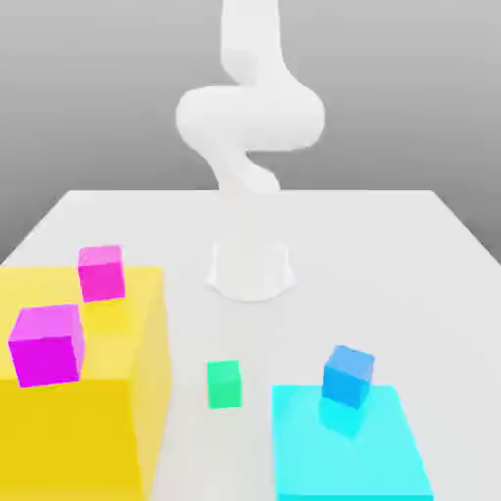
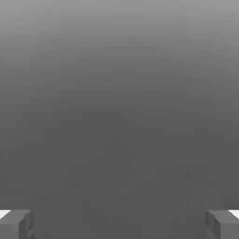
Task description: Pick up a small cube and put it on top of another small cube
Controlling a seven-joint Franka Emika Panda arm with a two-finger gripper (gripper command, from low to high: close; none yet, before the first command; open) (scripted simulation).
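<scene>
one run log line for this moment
claw open, holding nothing | small green cube on white table | blue cube on cyan pad

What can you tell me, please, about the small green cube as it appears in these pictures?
The small green cube is a plain, matte-looking block with no markings, its top face a lighter green than its front. It sits flat and upright on the white table, squarely facing the camera. In the exterior view it lies in the bare gap between the yellow platform on that view's left and the cyan pad on its right, touching neither. Nothing rests on it or grips it; it looks a bit smaller than the blue cube.
</scene>
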